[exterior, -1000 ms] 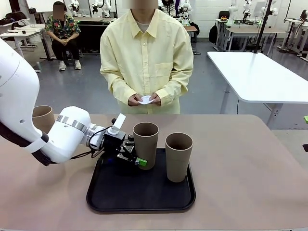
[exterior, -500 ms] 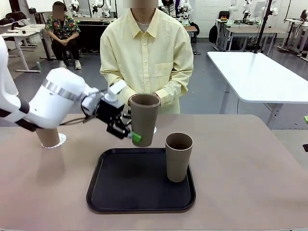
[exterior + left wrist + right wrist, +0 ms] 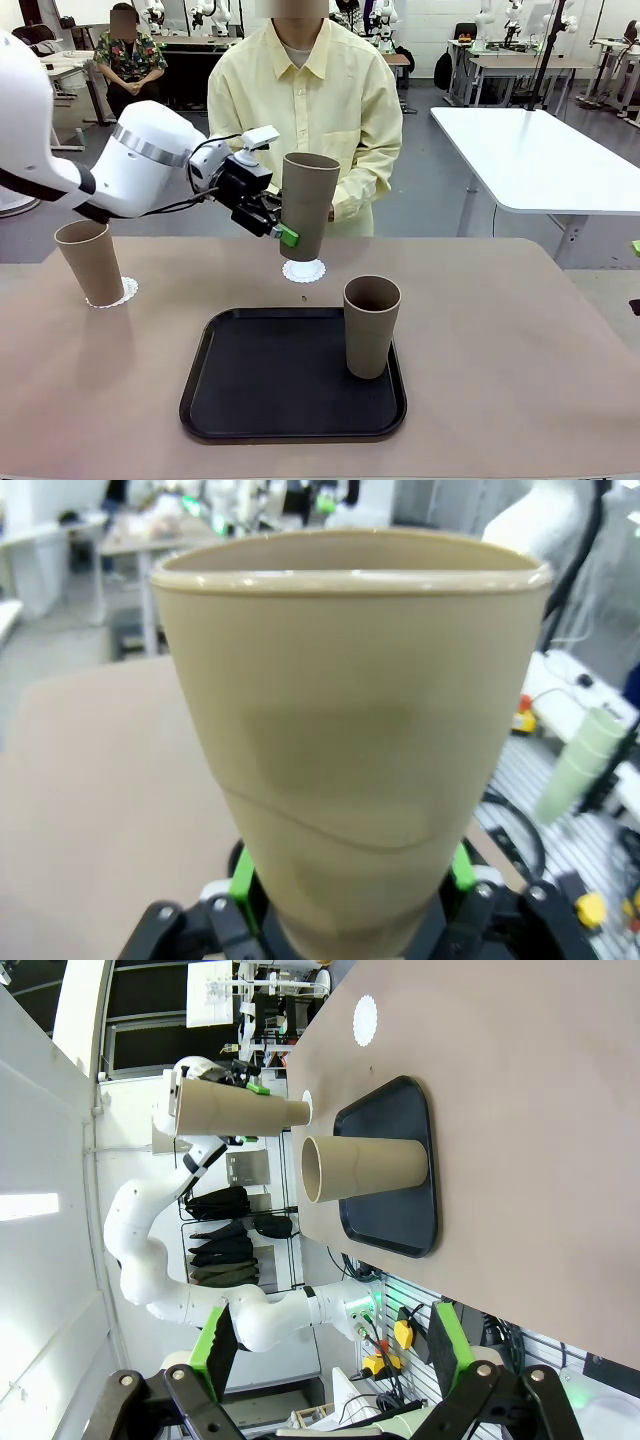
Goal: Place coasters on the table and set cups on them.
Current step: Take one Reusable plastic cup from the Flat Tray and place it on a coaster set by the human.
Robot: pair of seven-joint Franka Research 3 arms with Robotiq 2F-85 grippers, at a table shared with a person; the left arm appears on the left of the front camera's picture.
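Note:
My left gripper (image 3: pixel 292 236) is shut on a grey-brown cup (image 3: pixel 306 205) and holds it in the air, slightly tilted. In the front view the cup's base hangs just above a bare white coaster (image 3: pixel 303 270) on the table (image 3: pixel 520 340). In the left wrist view this cup (image 3: pixel 350 730) stands between the green pads (image 3: pixel 243 875). A second cup (image 3: pixel 90 262) stands on a coaster (image 3: pixel 126 292) at the left. The third cup (image 3: pixel 371 325) stands on the black tray (image 3: pixel 270 390). My right gripper (image 3: pixel 330 1355) is open, looking across at the tray cup (image 3: pixel 365 1168) and the bare coaster (image 3: pixel 366 1020).
A person in a yellow shirt stands at the far edge, one hand (image 3: pixel 345 210) just behind the held cup. The tray's left half is bare. A white table (image 3: pixel 540 160) stands at the back right, off the work surface.
My left gripper has lifted the cup off the tray, up and toward the person. The person has laid a coaster beyond the tray. The left cup on its coaster has come fully into view.

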